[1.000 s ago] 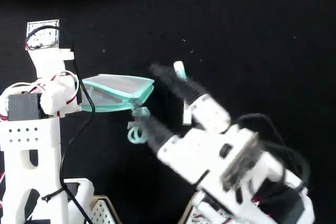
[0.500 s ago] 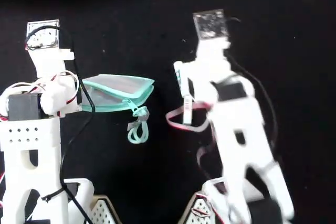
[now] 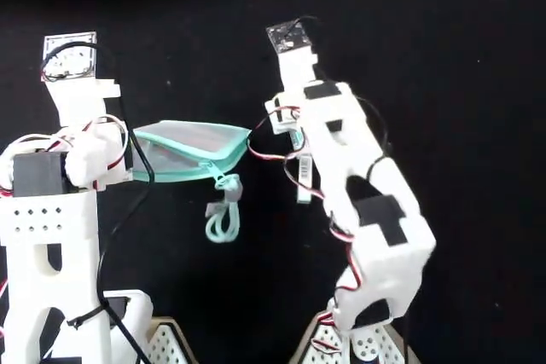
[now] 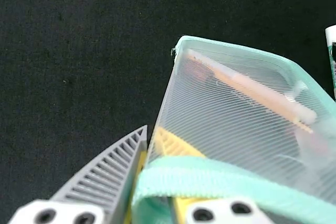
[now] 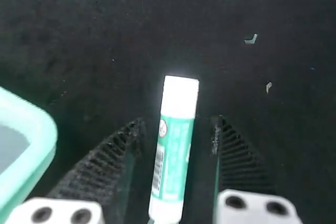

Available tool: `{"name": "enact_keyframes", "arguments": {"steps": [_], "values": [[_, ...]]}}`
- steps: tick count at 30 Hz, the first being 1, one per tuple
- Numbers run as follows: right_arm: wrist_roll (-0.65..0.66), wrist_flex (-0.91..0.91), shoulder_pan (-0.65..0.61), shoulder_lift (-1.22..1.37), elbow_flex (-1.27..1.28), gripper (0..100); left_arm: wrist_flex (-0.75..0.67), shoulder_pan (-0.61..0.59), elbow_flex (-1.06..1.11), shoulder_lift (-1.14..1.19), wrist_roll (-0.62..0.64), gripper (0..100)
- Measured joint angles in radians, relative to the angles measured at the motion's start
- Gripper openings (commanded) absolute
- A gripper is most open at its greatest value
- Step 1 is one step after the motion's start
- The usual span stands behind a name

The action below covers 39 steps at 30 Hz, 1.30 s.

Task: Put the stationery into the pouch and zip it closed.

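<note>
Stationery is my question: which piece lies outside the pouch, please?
The green-and-white glue stick, flanked by the right pincer; the orange pen is inside the pouch.

right gripper (image 5: 177, 124) swung fwd from near base, now straddles glue stick (image 5: 174, 166), jaws apart

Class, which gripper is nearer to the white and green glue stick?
Right. The right gripper straddles the glue stick with open fingers; the left gripper is off to the side, shut on the pouch.
</note>
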Motion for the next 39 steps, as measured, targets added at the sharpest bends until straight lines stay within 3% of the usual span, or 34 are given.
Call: {"name": "enact_keyframes", "arguments": {"steps": [7,12,21,28,39], "values": [[0.054,0.008,0.000,0.163,-0.135,19.3,0.000,0.000,0.000,0.000,0.000,3],[0.135,0.009,0.003,0.245,-0.210,1.2,0.000,0.000,0.000,0.000,0.000,3],[0.184,0.110,0.000,0.198,-0.221,1.2,0.000,0.000,0.000,0.000,0.000,3],[0.184,0.078,0.000,-0.210,0.061,1.2,0.000,0.000,0.000,0.000,0.000,3],[0.184,0.037,-0.006,-1.212,0.552,1.2,0.000,0.000,0.000,0.000,0.000,3]]}}
